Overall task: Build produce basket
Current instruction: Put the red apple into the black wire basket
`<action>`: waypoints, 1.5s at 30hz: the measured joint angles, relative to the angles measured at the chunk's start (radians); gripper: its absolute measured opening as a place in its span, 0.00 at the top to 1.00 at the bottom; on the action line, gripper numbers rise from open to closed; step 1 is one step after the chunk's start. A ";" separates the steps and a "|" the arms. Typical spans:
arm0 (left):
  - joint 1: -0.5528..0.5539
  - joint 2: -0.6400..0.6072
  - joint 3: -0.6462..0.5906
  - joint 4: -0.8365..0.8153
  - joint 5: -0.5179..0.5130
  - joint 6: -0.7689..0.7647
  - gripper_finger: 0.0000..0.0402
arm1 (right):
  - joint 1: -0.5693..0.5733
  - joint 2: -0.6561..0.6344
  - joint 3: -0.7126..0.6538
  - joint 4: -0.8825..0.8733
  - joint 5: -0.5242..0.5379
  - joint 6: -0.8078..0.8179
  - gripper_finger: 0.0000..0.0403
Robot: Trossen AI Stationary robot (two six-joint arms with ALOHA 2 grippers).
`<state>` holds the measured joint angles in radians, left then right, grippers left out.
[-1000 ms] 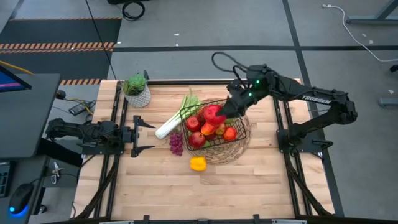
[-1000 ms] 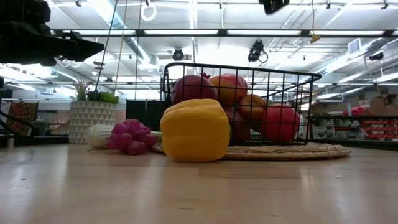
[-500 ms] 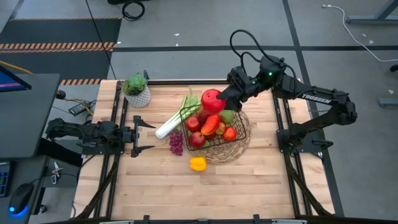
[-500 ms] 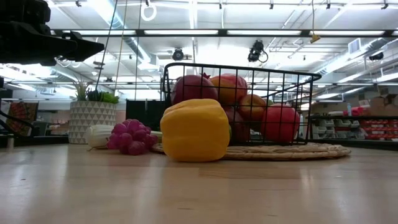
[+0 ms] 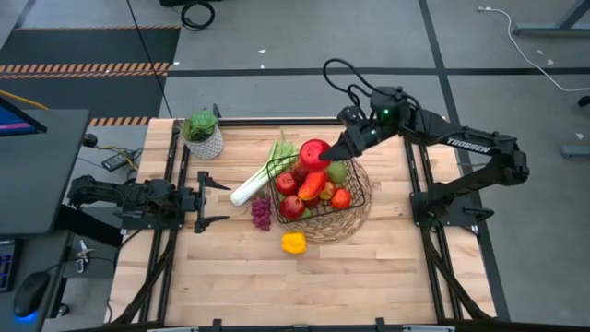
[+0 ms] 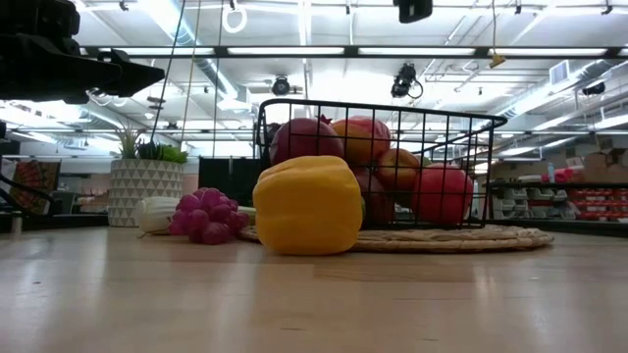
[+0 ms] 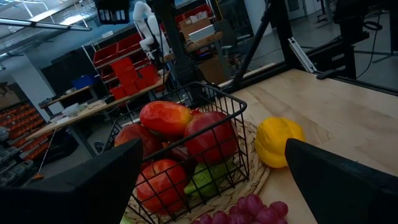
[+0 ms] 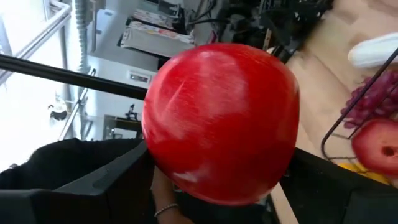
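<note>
A smooth, firm, slippery-looking red apple is clamped across its widest part by the right gripper above the basket at its 12 o'clock rim, while the left gripper is left spread, empty, at 9 o'clock.

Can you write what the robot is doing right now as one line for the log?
right pincer: shut on red apple, above basket far edge | left pincer: open, waiting at table's left | yellow pepper, grapes, leek: on table
</note>
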<state>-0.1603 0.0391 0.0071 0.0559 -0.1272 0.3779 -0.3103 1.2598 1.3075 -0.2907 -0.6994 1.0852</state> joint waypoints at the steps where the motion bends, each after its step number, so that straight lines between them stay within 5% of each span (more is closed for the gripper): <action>1: 0.000 0.000 0.000 0.000 0.000 0.000 0.00 | -0.001 0.000 0.000 -0.002 0.000 -0.014 0.21; 9: 0.000 0.000 0.000 0.000 0.000 0.000 0.00 | -0.037 0.013 0.074 -0.093 0.009 -0.097 0.21; 18: 0.000 0.000 0.000 0.000 0.000 0.000 0.00 | -0.066 0.192 0.459 -0.669 0.130 -0.526 0.21; 27: 0.000 0.000 0.000 0.000 0.000 0.000 0.00 | -0.012 0.377 0.681 -1.064 0.199 -0.830 0.21; 34: 0.000 0.000 0.000 0.000 0.000 0.000 0.00 | 0.034 0.505 0.937 -1.279 0.408 -1.092 0.21; 40: 0.000 0.000 0.000 0.000 0.000 0.000 0.00 | 0.085 0.504 0.910 -1.284 0.556 -1.221 0.21; 45: 0.000 0.000 0.000 0.000 0.000 0.000 0.00 | 0.109 0.506 0.785 -1.280 0.549 -1.219 0.21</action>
<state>-0.1600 0.0391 0.0071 0.0559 -0.1276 0.3778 -0.2010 1.7654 2.0928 -1.5706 -0.1500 -0.1340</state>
